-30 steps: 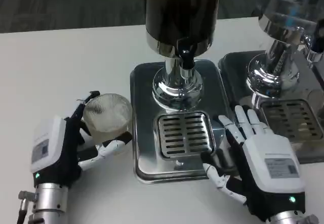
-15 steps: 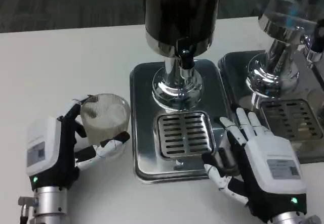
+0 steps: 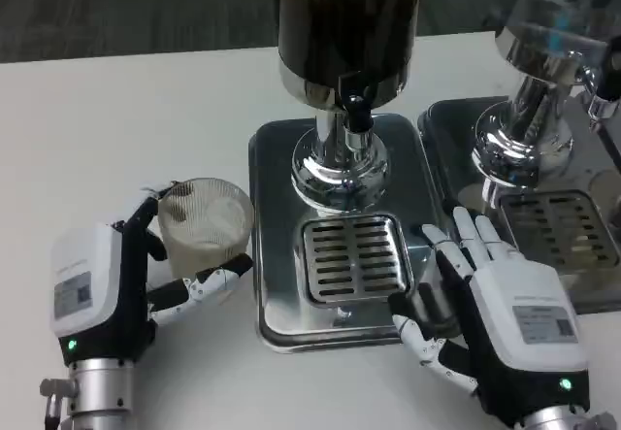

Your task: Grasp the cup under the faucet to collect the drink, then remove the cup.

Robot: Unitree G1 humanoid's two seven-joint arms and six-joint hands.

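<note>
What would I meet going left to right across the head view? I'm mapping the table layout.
Left hand → cup → drip grate → right hand → second dispenser's grate.

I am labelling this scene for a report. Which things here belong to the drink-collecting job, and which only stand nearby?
Belong to the job:
- cup, held by the left hand
- faucet of the dark dispenser
- drip grate below it

Only nearby:
- second dispenser at the right
- its drip grate
- right hand, resting open on the tray
</note>
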